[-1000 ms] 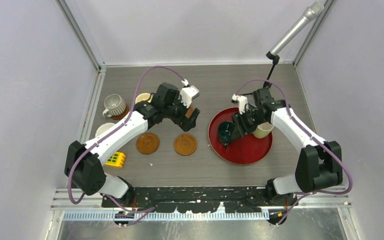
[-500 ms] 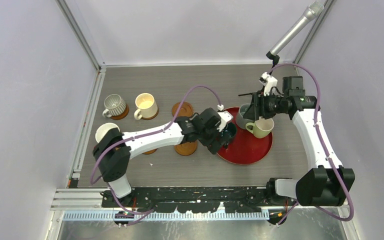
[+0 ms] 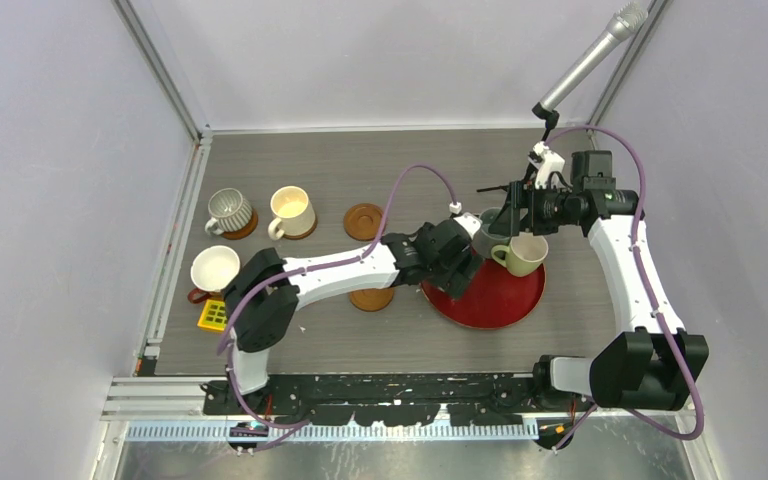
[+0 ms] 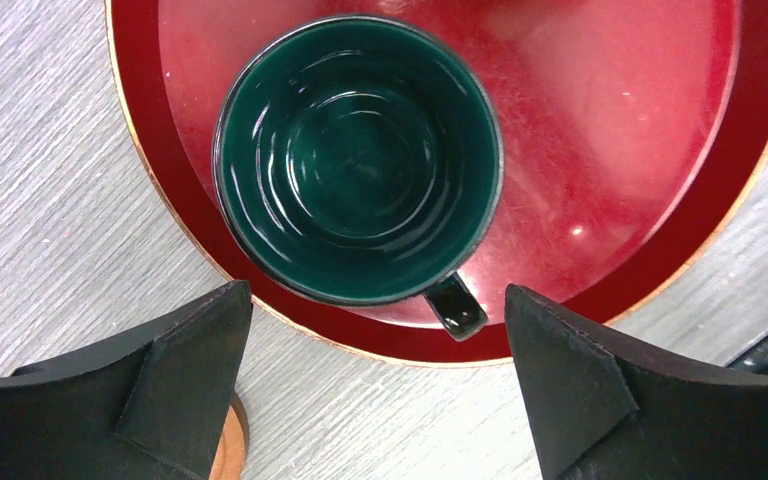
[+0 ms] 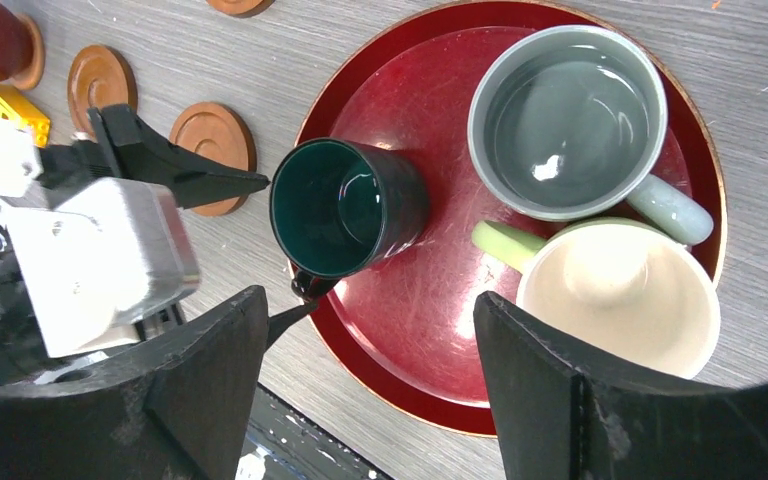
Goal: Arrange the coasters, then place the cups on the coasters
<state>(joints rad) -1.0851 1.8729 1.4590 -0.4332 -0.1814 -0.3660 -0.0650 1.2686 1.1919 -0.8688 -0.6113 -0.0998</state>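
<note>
Item: dark teal glazed ceramic mug [image 4: 358, 160], upright and empty, at the edge of the large round red lacquered tray [image 4: 610, 110], its handle towards the left pincer [image 4: 375, 295]. Pincer state, left: jaws spread wide, one tip on each side of the mug's near wall and nothing gripped; whether either tip touches the glaze cannot be told. Pincer state, right: the right pincer [image 5: 370, 305] hangs high over the tray, jaws apart, holding nothing. Also on the tray: grey-blue ceramic mug [image 5: 565, 120] and pale green ceramic mug [image 5: 615, 295], the two pressed side by side. Already seated on coasters at the left of the grey wood-grain counter [image 3: 410, 170]: ribbed grey-white mug [image 3: 230, 208], cream mug [image 3: 292, 208], red mug with a white inside [image 3: 214, 268]. Vacant: three round brown wooden coasters [image 5: 215, 140], laid flat, the nearest just beside the tray. Step in hand, by judgement: coasters look laid out, cup-placing about half done, and the left arm is lining up its grasp on the teal mug. Next move calls for: bringing the jaws down about the mug's body, closing firmly, lifting clear of the tray rim, then setting the mug upright and centred on the nearest vacant coaster, while the right arm holds off.
</note>
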